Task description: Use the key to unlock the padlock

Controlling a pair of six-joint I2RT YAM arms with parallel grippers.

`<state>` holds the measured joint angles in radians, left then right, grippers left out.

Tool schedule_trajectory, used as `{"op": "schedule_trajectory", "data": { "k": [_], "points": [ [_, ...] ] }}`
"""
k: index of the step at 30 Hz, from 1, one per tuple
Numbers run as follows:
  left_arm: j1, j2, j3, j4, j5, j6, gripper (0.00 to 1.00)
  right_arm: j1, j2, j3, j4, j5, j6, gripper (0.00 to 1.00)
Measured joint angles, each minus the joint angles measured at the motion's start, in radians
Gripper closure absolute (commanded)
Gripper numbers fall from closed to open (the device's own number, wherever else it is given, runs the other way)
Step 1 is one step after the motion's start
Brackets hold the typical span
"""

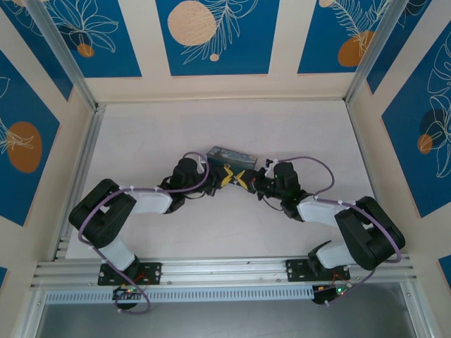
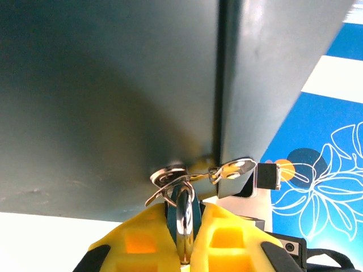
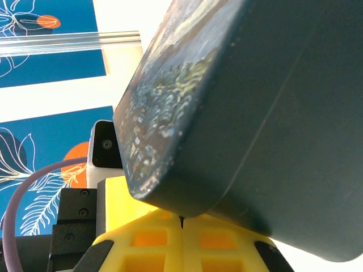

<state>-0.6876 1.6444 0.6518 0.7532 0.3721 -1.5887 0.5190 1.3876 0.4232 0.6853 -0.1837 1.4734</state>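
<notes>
The padlock (image 2: 184, 218), blue with a shiny silver edge, stands edge-on between the yellow fingers of my left gripper (image 2: 183, 207), which is shut on it. Its thin shackle (image 2: 170, 190) hooks through the metal hasp (image 2: 233, 168) on the dark-blue tin (image 2: 113, 85). In the top view my left gripper (image 1: 227, 177) and my right gripper (image 1: 243, 179) cross just in front of the tin (image 1: 231, 153). My right gripper (image 3: 182, 222) is shut, its tips against the tin's lower edge (image 3: 187, 204). A thin dark sliver sits between those tips; I cannot tell whether it is the key.
The tin lies mid-table, hard against both grippers. The right wrist's camera block (image 2: 266, 175) sits just past the hasp, and the left wrist's camera (image 3: 105, 144) shows beside the tin. Aluminium rails (image 1: 225, 271) border the white table (image 1: 303, 127), with painted walls around.
</notes>
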Motion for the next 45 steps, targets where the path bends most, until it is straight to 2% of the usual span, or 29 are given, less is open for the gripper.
{"op": "schedule_trajectory", "data": {
  "k": [24,29,40,45],
  "points": [
    [0.0,0.0,-0.003,-0.009,-0.015,0.0,1.0,0.064,0.036,-0.044,0.116,0.159,0.241,1.0],
    [0.0,0.0,-0.003,-0.014,-0.025,-0.001,1.0,0.063,0.062,-0.034,0.128,0.156,0.243,1.0],
    [0.01,0.003,-0.003,-0.021,-0.123,-0.003,1.0,0.044,0.212,0.058,0.193,0.097,0.205,1.0],
    [0.01,0.003,-0.003,-0.021,-0.135,-0.003,1.0,0.035,0.216,0.084,0.153,0.071,0.15,1.0]
  ]
}}
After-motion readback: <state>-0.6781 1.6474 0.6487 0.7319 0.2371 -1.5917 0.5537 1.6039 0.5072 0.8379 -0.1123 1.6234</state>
